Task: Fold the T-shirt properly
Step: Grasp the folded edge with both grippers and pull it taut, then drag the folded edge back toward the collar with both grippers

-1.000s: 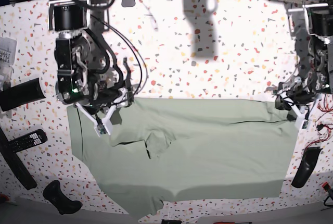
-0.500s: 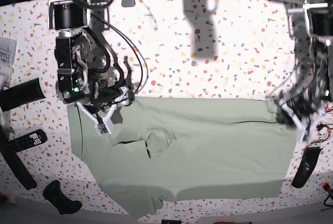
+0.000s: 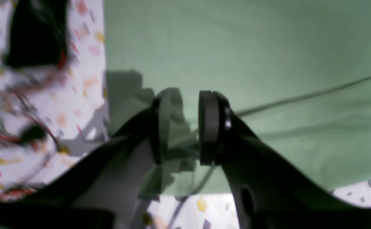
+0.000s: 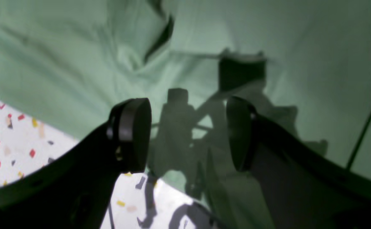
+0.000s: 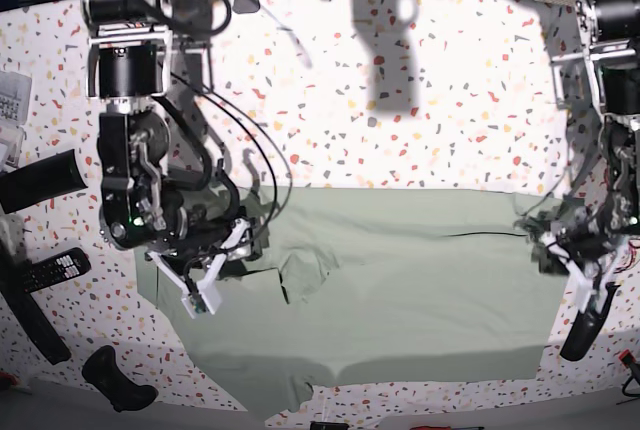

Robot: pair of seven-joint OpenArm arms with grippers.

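Note:
The pale sage-green T-shirt [image 5: 400, 290] lies spread flat across the front half of the speckled table, with a small raised fold left of its middle. My right gripper [image 5: 205, 290] hangs over the shirt's left part. In the right wrist view [image 4: 187, 133] its jaws stand wide apart over the cloth [image 4: 61, 57], with nothing between them. My left gripper [image 5: 565, 265] is at the shirt's right edge. In the left wrist view [image 3: 180, 127] its jaws are close together with nothing pinched between them.
At the table's left lie a remote control [image 5: 50, 270], a black bar [image 5: 40, 180], a black handle [image 5: 115, 378] and some paper [image 5: 12, 100]. A black curved object [image 5: 585, 320] and red wires [image 5: 625, 240] lie right of the shirt. The far half of the table [image 5: 400, 100] is speckled white.
Both grippers have moved toward the table's front edge. The right gripper went from the shirt's far left corner to over the cloth. The left gripper holds nothing.

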